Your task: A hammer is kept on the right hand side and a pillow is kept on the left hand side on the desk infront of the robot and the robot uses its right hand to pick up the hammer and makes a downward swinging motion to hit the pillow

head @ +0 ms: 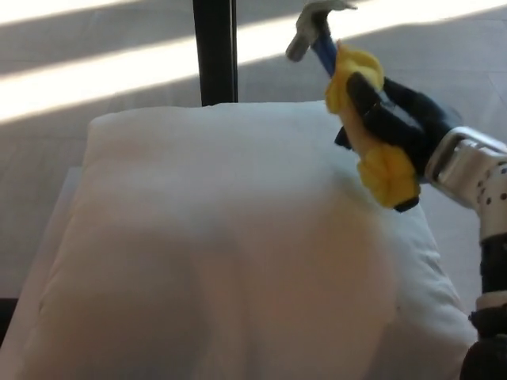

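Observation:
A large white pillow [222, 253] covers most of the desk in the head view. My right hand [392, 119] is raised above the pillow's far right corner and is shut on the hammer [352, 95]. The hammer has a grey metal head at the top, a blue neck and a yellow padded handle. It is tilted, with the head pointing up and to the left, clear of the pillow. My left hand does not show.
A black vertical post [214, 51] stands behind the pillow. The white desk [63, 198] shows as a thin strip at the pillow's left. Beyond lies a grey floor with bright bands of sunlight.

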